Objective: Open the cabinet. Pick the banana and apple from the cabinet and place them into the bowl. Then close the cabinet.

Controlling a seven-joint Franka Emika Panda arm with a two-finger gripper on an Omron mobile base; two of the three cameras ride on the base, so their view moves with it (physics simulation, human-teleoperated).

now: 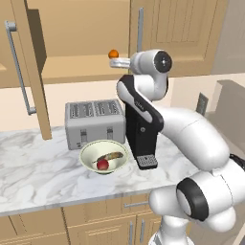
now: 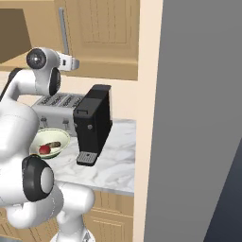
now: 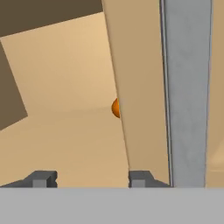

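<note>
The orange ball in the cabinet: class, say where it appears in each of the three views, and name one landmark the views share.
Left base view: the orange ball sits upper centre on the cabinet shelf, just above the robot's wrist.
Right base view: I cannot find it.
Hand view: it peeks out at mid-height, half hidden behind the door's edge.
Shared landmark: the right door's silver bar handle, beside the ball.

banana (image 1: 111,156) and apple (image 1: 102,165) in bowl (image 1: 89,161), toaster (image 1: 94,122) behind, coffee machine (image 1: 141,133) right
</note>
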